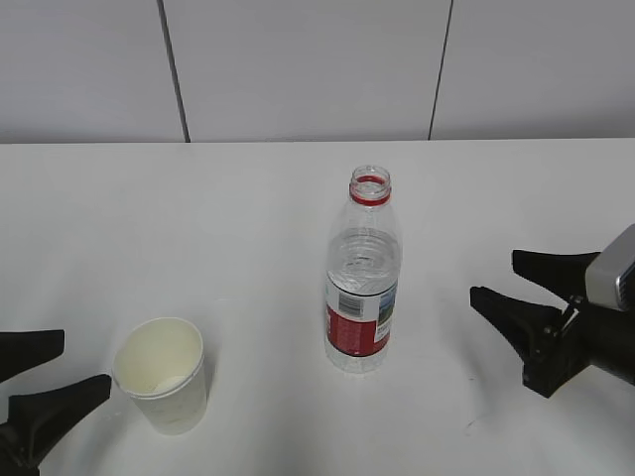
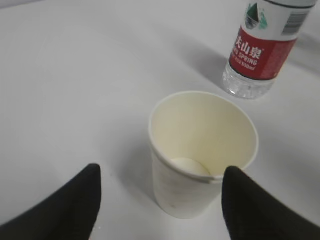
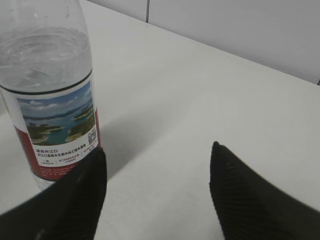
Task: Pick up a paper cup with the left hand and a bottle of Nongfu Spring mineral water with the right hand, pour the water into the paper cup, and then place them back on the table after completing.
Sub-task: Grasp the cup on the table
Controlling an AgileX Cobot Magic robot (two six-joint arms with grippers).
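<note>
Plastic bottle [image 1: 363, 273] and paper cup [image 1: 164, 374] stand upright, mouths up; both hands' jaws spread.

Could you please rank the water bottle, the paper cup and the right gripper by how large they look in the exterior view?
1. Water bottle, clearly tallest.
2. Right gripper, even though it is cut off by the frame edge.
3. Paper cup.

Pale panelled wall [image 1: 298, 69] with dark vertical seams [image 1: 174, 69].

cup [image 1: 162, 374] cream-white | bottle [image 1: 362, 273] clear, red label and neck ring | table [image 1: 198, 228] white | fingers [image 1: 516, 307] black
</note>
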